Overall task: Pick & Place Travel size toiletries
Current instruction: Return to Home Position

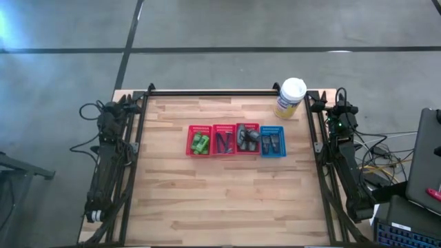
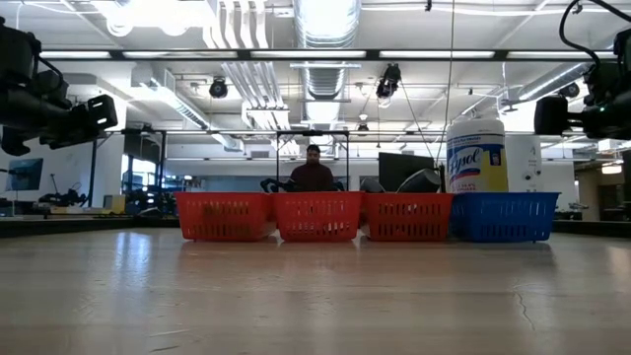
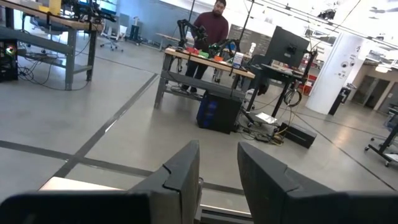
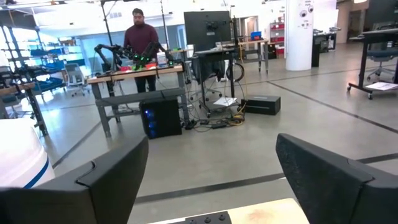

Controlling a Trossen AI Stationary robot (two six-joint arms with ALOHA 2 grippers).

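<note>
Four baskets stand in one close row across the middle of the table (image 1: 207, 200): three red and one blue. Counting from the left edge, the first red basket (image 2: 225, 217) holds the green bottles (image 1: 200, 143). They form a small cluster of several, too tightly packed to count. The second red basket (image 2: 317, 217) holds thin dark sticks (image 1: 222, 142), at least two, lying crossed. The third red basket (image 2: 408, 217) holds grey tubes (image 1: 247, 140), a few, number unclear. The blue basket (image 2: 503, 217), nearest the right edge, holds more dark pieces (image 1: 271, 143); I cannot tell their kind or count.

One canister (image 1: 290, 97) stands upright near the far right corner, behind the blue basket and apart from it.

Two arms lie folded, one along the left edge and one along the right. The left gripper (image 3: 219, 149) sits at the far left corner, facing out past the far edge. Its fingers (image 3: 186, 168) are a narrow gap apart and hold nothing. The right gripper (image 4: 212, 149) sits at the far right corner, beside the canister. Its fingers (image 4: 118, 171) are spread wide with nothing between them.

One person (image 4: 140, 36) stands at a bench in the room beyond.
</note>
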